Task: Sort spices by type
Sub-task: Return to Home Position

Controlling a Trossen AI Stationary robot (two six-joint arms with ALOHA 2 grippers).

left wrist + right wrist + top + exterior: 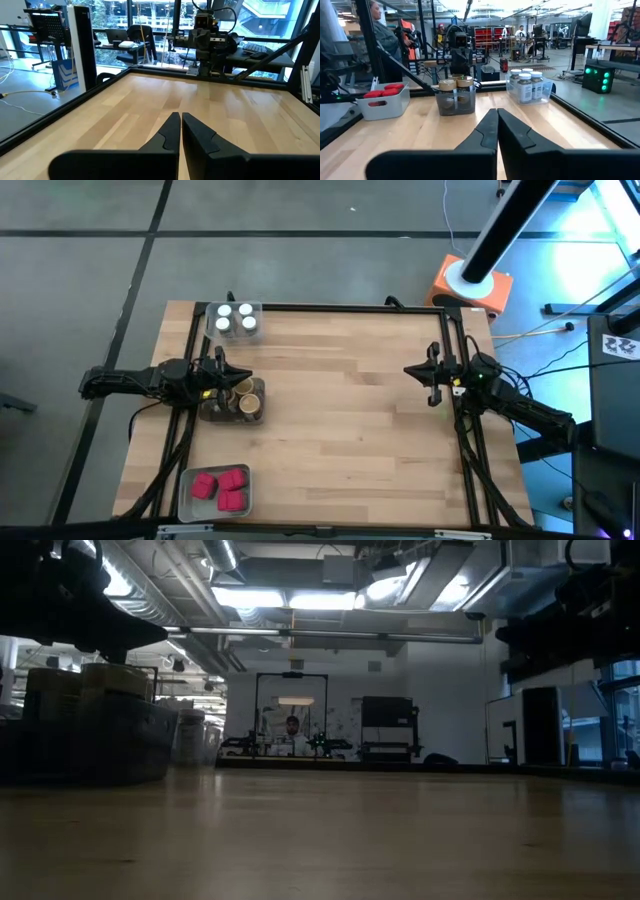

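Pale wooden planks inside a black metal frame [300,307] form the bench [340,410]. At its left edge the left gripper [180,116] hangs with its dark, tapered fingers pressed together, pointing across the boards. At the opposite edge the right gripper [497,112] faces it, fingers likewise pressed together. Just beside the left gripper stands a smoky dark bin [442,110] holding round tan-lidded jars [456,84]. Along the same left side, toward one corner, a clear plastic tray [547,92] holds round white-lidded jars [525,78] with printed labels. Toward the other corner, a pale grey tray [382,109] with a handle slot carries three boxy red cans [384,91].
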